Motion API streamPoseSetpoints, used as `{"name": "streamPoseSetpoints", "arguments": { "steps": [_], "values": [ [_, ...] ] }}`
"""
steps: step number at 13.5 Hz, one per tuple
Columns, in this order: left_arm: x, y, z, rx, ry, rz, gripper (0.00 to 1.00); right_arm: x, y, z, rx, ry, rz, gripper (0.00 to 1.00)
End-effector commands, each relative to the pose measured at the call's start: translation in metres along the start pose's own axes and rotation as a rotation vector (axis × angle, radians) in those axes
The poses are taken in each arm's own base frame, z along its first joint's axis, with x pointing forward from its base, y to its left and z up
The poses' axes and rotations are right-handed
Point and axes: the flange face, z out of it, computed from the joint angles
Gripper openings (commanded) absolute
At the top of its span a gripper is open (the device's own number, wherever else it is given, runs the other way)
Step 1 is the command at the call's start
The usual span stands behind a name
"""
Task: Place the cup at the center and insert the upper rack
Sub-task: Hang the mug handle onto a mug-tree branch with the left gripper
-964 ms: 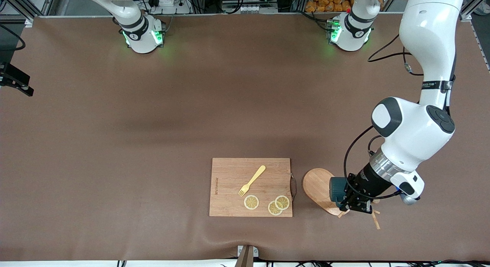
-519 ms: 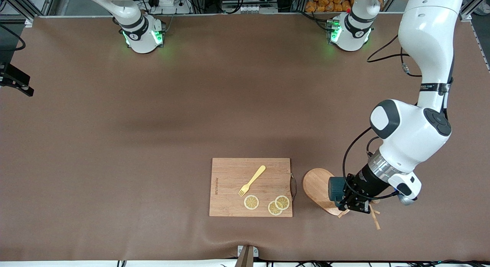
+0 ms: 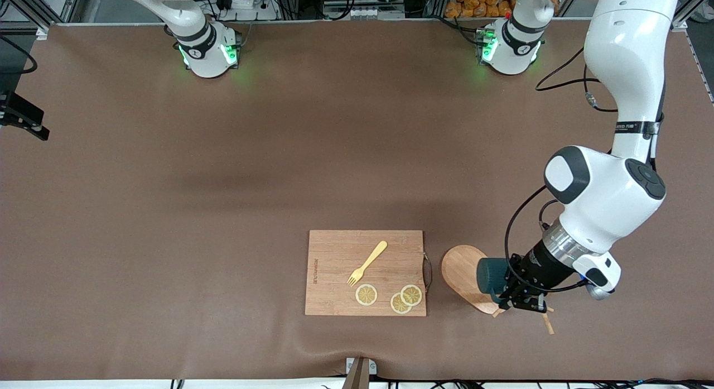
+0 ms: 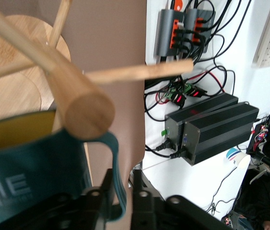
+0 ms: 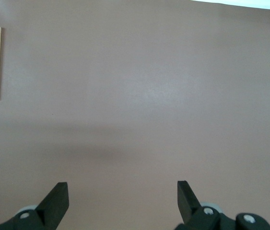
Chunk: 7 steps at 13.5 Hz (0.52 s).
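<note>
Left gripper (image 3: pixel 516 299) over the rack (image 3: pixel 466 277), narrow fingers (image 4: pixel 107 184) flanking the handle of the cup (image 3: pixel 491 275), grip or release unclear, cup at the rack's post (image 4: pixel 77 103), beside the cutting board (image 3: pixel 334 266) toward the left arm's end, right gripper (image 5: pixel 123 199) waiting wide over bare table (image 5: pixel 149 96)

In the front view the left gripper (image 3: pixel 521 299) and its wrist cover most of the upper rack (image 3: pixel 463 272): only part of the oval base and a few peg tips show. The cup (image 3: pixel 491 275) is half hidden too. In the left wrist view the cup's lettering is cut off, perhaps reading "ME". The right gripper (image 5: pixel 123 199) appears only as fingertips.
</note>
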Motion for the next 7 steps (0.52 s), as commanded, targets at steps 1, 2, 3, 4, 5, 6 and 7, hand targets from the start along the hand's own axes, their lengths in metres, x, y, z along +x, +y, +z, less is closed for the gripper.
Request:
{"name": "streamPoseSetpoints", "arguments": {
  "steps": [1,2,3,4,5,6,7],
  "values": [
    [0.003,0.005,-0.008,-0.02,-0.015,0.005,1.0,0.002,0.002,-0.002,-0.005,-0.003,-0.001,1.0],
    [0.006,0.006,-0.011,-0.023,-0.014,0.0,1.0,0.002,0.002,-0.002,-0.005,-0.003,-0.001,1.0],
    [0.003,0.011,-0.021,-0.035,-0.014,0.002,1.0,0.002,0.002,-0.002,-0.005,-0.003,-0.001,1.0],
    [0.003,0.013,-0.028,-0.04,-0.013,-0.003,1.0,0.002,0.001,-0.002,-0.003,-0.003,-0.001,1.0],
    [0.001,0.017,-0.039,-0.046,-0.014,-0.005,1.0,0.002,0.001,-0.002,-0.003,-0.003,-0.001,1.0],
    [-0.005,0.019,-0.051,-0.022,-0.018,0.002,1.0,0.002,0.001,-0.002,-0.003,-0.003,-0.001,1.0],
    [-0.007,0.02,-0.066,0.018,-0.016,0.01,1.0,0.003,0.0,-0.002,-0.003,-0.002,-0.004,1.0]
  ]
}}
